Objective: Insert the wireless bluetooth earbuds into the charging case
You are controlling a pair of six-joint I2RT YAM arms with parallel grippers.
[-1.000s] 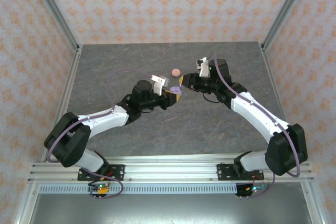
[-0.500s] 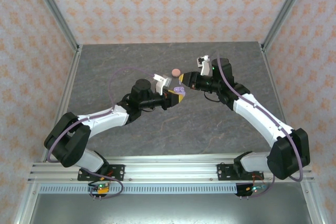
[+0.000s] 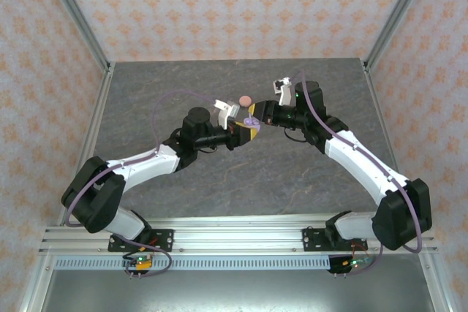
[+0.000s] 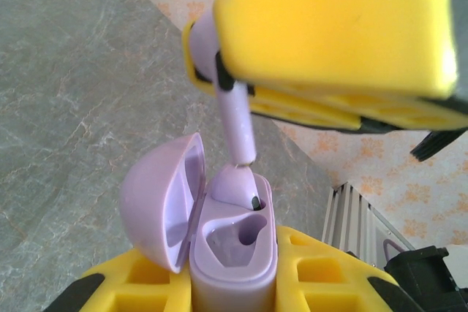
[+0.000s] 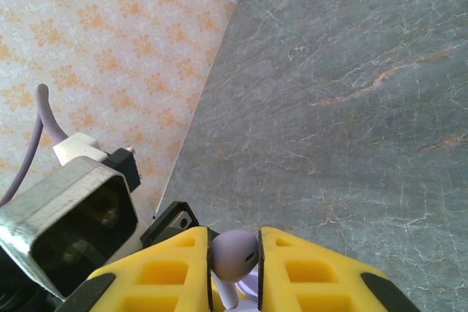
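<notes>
Earbud (image 4: 238,123), clamped in my right pincer (image 4: 212,63) at frame top, points stem-down into the open charging case (image 4: 227,250) my left pincer (image 4: 234,286) clamps just below.

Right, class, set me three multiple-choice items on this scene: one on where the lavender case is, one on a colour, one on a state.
1. Where is the lavender case?
A) in the left gripper
B) at the table's far edge
C) at the table's near edge

2. What colour is the earbud in the right gripper?
A) pink
B) white
C) lavender

3. How is the case's lid?
A) shut
B) open
C) taken off

Answers: 1 A, it sits clamped there in the left wrist view; 2 C, its stem matches the case; 3 B, it is hinged back with the sockets showing.
</notes>
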